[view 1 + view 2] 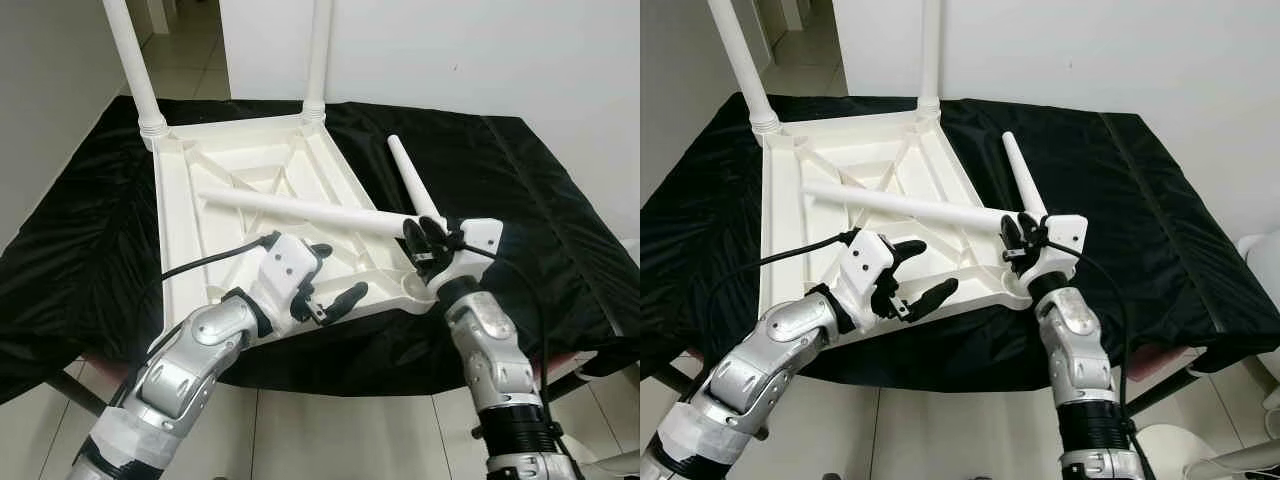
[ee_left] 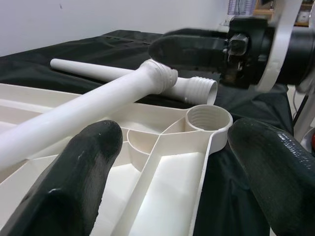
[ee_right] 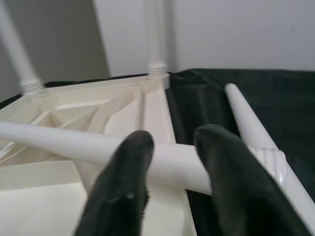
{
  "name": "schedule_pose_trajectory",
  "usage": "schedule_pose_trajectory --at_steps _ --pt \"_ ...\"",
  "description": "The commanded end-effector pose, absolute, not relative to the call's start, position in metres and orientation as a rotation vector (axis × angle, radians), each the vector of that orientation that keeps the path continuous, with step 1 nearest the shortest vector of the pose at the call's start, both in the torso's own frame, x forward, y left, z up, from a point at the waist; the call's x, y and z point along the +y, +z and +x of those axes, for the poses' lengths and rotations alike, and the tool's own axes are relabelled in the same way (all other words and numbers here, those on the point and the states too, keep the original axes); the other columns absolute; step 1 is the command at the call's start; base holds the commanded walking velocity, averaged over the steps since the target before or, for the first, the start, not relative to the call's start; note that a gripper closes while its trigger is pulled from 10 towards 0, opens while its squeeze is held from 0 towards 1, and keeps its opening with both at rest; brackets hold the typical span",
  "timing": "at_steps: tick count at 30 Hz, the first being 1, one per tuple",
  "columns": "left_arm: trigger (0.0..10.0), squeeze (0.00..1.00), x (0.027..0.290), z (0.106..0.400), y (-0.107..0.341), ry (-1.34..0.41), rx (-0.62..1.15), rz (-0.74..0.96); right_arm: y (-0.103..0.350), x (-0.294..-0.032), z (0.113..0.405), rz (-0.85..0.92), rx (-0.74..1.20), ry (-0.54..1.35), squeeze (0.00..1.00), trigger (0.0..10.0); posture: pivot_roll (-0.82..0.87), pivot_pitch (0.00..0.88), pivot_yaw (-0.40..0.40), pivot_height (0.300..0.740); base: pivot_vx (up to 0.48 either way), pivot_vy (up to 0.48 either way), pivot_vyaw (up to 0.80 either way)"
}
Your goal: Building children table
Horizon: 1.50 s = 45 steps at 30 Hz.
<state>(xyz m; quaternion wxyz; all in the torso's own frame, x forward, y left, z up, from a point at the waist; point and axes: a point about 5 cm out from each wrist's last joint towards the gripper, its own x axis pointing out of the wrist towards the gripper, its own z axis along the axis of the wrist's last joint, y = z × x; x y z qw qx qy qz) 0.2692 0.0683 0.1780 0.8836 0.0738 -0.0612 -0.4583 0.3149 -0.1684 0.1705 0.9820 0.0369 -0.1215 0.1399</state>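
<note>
Tabletop: white plastic, upside down on the black cloth that covers the table; ribbed underside faces up.
Fitted legs: two, upright in the far corner sockets.
Loose leg: lies across the underside, its threaded end near the right tool.
Second loose leg: rests on the cloth just beside the tabletop's right edge.
Empty socket: threaded, at the near right corner.
Right tool: fingers closed around the loose leg near its thick end.
Left tool: fingers spread wide, holding nothing, over the near edge of the tabletop.
</note>
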Motion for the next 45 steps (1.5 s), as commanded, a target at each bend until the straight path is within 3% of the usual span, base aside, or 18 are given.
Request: schedule_pose_trajectory --at_steps 1,6,14,15,16,17,23,24,27,28,32,37,45 --pt "10.0 0.00 0.067 0.267 0.180 -1.017 -0.125 0.160 0.179 -0.171 0.315 0.069 -0.279 0.297 1.00 10.0 0.01 0.066 -0.016 0.740 0.000 0.000 0.00" --pt "10.0 0.00 0.065 0.268 0.179 -1.019 -0.125 0.159 0.188 -0.199 0.321 0.011 -0.278 0.255 1.00 10.0 0.01 0.065 -0.018 0.740 0.000 0.000 0.00" --pt "10.0 0.00 0.065 0.269 0.179 -1.013 -0.127 0.161 0.186 -0.206 0.323 0.019 -0.261 0.214 1.00 10.0 0.01 0.064 -0.021 0.740 0.000 0.000 0.00" --pt "10.0 0.00 0.064 0.271 0.179 -1.003 -0.127 0.166 0.179 -0.208 0.324 0.031 -0.237 0.198 0.00 10.0 0.01 0.062 -0.018 0.740 0.000 0.000 0.00" --pt "10.0 0.00 0.064 0.271 0.179 -1.003 -0.127 0.166 0.179 -0.208 0.324 0.031 -0.237 0.198 0.00 10.0 0.01 0.062 -0.018 0.740 0.000 0.000 0.00" --pt "10.0 0.00 0.063 0.274 0.179 -0.994 -0.124 0.174 0.170 -0.215 0.325 0.060 -0.192 0.196 0.45 10.0 0.01 0.059 -0.016 0.740 0.000 0.000 0.00" --pt "10.0 0.00 0.063 0.274 0.179 -0.993 -0.123 0.175 0.168 -0.218 0.325 0.067 -0.183 0.205 0.45 10.0 0.01 0.057 -0.017 0.740 0.000 0.000 0.00" --pt "10.0 0.00 0.063 0.274 0.179 -0.995 -0.122 0.176 0.165 -0.223 0.324 0.091 -0.166 0.208 1.00 10.0 0.01 0.055 -0.019 0.740 0.000 0.000 0.00" --pt "10.0 0.00 0.063 0.274 0.179 -0.996 -0.124 0.176 0.163 -0.228 0.322 0.097 -0.152 0.209 0.99 10.0 0.01 0.053 -0.021 0.740 0.000 0.000 0.00" --pt "10.0 0.00 0.063 0.273 0.179 -0.996 -0.124 0.175 0.159 -0.230 0.319 0.116 -0.132 0.225 0.00 10.0 0.01 0.053 -0.021 0.740 0.000 0.000 0.00" --pt "10.0 0.00 0.062 0.273 0.179 -0.998 -0.123 0.172 0.146 -0.229 0.314 0.116 -0.070 0.291 0.00 10.0 0.01 0.050 -0.020 0.740 0.000 0.000 0.00" --pt "10.0 0.00 0.060 0.271 0.179 -1.009 -0.125 0.171 0.132 -0.223 0.307 0.032 0.029 0.509 0.00 10.0 0.01 0.046 -0.018 0.740 0.000 0.000 0.00" --pt "10.0 0.00 0.059 0.271 0.180 -1.010 -0.129 0.171 0.131 -0.229 0.313 0.040 0.058 0.529 0.00 10.0 0.01 0.045 -0.026 0.740 0.000 0.000 0.00"
